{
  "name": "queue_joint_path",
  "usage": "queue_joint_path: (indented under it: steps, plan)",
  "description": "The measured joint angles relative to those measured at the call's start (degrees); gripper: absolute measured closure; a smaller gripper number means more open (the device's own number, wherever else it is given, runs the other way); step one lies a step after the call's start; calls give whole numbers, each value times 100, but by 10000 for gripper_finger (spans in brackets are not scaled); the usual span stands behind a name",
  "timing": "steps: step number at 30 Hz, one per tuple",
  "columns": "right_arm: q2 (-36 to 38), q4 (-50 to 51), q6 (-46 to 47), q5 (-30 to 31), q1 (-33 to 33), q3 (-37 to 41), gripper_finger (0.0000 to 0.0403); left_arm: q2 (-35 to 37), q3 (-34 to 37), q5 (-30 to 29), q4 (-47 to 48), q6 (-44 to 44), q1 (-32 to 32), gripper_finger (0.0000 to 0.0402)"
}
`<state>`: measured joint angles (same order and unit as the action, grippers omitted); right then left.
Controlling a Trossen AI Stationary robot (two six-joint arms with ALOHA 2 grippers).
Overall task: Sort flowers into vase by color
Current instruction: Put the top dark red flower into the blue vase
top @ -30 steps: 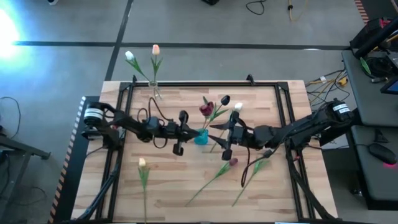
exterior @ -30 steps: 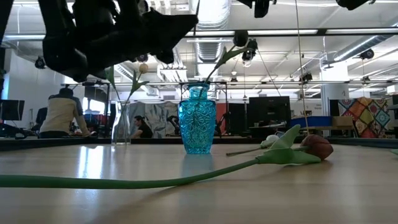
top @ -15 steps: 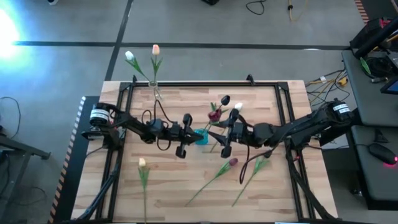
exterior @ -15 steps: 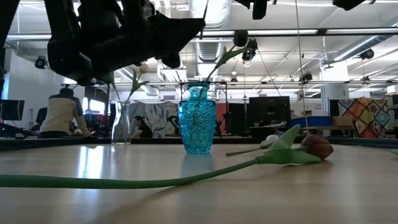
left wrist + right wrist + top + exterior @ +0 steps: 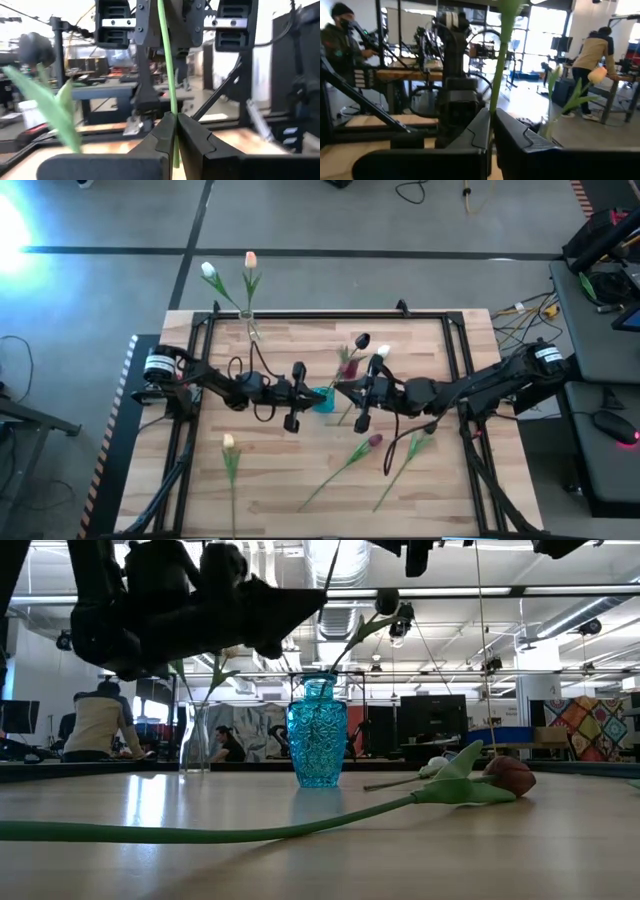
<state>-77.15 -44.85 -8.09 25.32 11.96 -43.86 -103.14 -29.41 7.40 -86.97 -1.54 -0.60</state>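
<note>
A pale wooden table inside a black frame stands on a grey workshop floor, with desks, screens and 2 people at work in the room behind it. Near the table's middle stands the blue vase, the landmark for everything else.

Both arms meet above this vase. The left gripper sits just left of it and the right gripper just right of it. Each wrist view shows its fingers clenched on a thin green stem running upright between them, likely the same maroon tulip whose head rises just beyond the vase. The 2-handed grip reads as a way to steady the long stem while its end is fed into the narrow mouth. A dark tulip already leans out of the vase.

A clear vase at the far edge, left of the blue vase, holds a white tulip and a peach tulip, so light heads seem to go there.

Near the front, 1 cream tulip lies left of the blue vase, 1 maroon tulip right of it, another stem beside that.

Open wood lies front-centre; around the vase the arms crowd closely, so a tipped vase looks the main risk.
</note>
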Motion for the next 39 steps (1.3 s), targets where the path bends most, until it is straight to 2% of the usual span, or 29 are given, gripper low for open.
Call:
queue_joint_path:
  steps: [3, 8, 12, 19, 29, 39]
  plan:
    - [8, 64, 84, 35, -77, -2, 390, 84, 339, -253, 0, -191, 4, 381]
    - [9, 162, 114, 35, -273, -2, 390, 612, 928, -738, -98, -262, 2, 348]
    - [9, 286, 319, 31, -393, -2, 390, 1058, 1380, -867, -80, -399, -2, 328]
    - [-668, 184, 746, 51, -559, -119, 390, 1761, 1982, -1266, -86, -459, -4, 319]
    - [-1437, 103, 972, 249, -576, -584, 390, 2176, 2260, -1303, -74, -455, -2, 319]
    - [-1641, 312, 1485, 636, -600, -636, 387, 2091, 2258, -1300, -62, -442, -2, 319]
